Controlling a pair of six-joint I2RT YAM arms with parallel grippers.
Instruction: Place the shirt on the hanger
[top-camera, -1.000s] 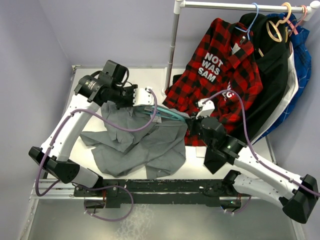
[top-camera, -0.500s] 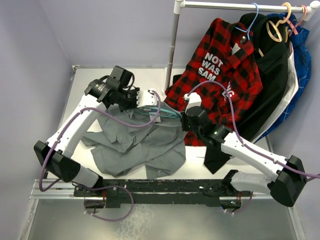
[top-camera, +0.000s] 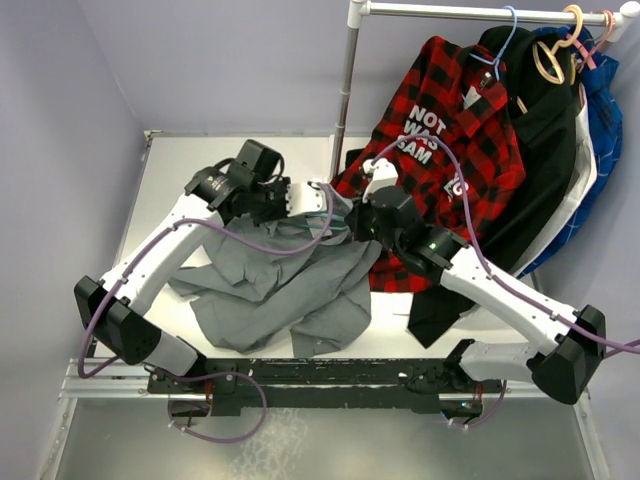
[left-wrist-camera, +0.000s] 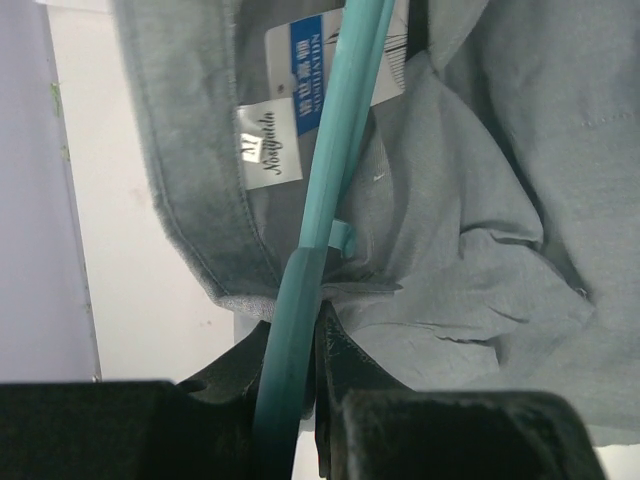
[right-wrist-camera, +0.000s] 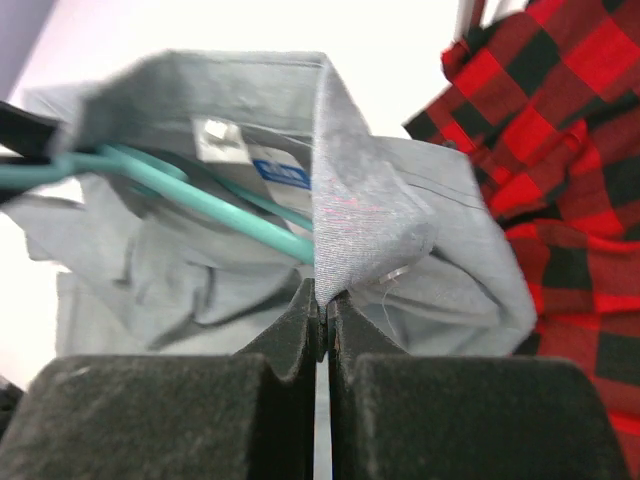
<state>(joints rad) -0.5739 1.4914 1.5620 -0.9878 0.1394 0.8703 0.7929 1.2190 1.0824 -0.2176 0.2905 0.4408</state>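
Left wrist view: the left gripper (left-wrist-camera: 298, 335) clamps the hanger (left-wrist-camera: 335, 150), which runs inside the neck of the shirt (left-wrist-camera: 480, 200), partly lifted off the bench (left-wrist-camera: 150, 280). The right gripper (right-wrist-camera: 322, 305) pinches shirt fabric. I'd draw it over the hanger's shoulder, with the hanger steady.

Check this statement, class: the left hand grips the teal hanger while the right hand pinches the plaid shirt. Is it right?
No. The right hand pinches the grey shirt, not the plaid shirt, as the right wrist view shows. The left hand does grip the teal hanger.
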